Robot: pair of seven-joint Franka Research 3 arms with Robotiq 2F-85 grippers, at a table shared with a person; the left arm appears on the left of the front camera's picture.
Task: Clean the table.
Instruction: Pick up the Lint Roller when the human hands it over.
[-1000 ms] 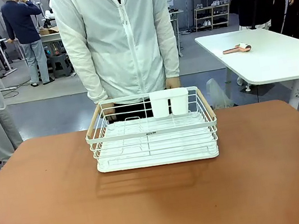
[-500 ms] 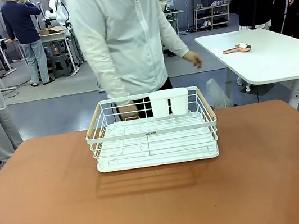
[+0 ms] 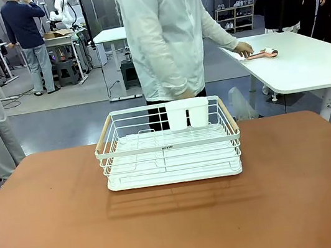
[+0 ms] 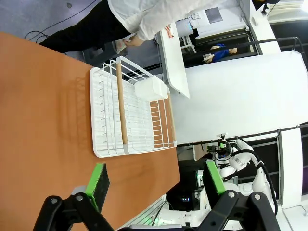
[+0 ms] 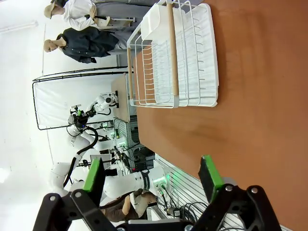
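**One rack on the brown table, both sets of fingers spread wide**

Front view: the table (image 3: 182,228), reddish-brown with a pale edge, fills the lower half of the frame. One white wire rack (image 3: 168,146) stands on it at centre, toward the far edge. The rack has two wooden handles (image 3: 103,136), one at each short end. One white holder (image 3: 188,114) hangs inside its far rim and looks like two cups side by side. Directly behind the rack, one person in a white jacket (image 3: 164,36) is turned toward the right of the frame. One hand (image 3: 243,48) reaches onto a separate white table (image 3: 307,67) at upper right. The hand is just beside one pink-handled tool (image 3: 263,54) lying there; whether it touches the tool I cannot tell. Other people stand farther off along the top of the frame.

Left wrist view: the left fingers (image 4: 99,181) rise from the bottom edge, released, with the two green pads well apart. The brown table runs down the left side, and the rack lies at mid-frame, apart from the pads.

Right wrist view: the right fingers (image 5: 210,176) are likewise released and spread. The table takes up the right side, and the rack sits at top centre, well apart from them.
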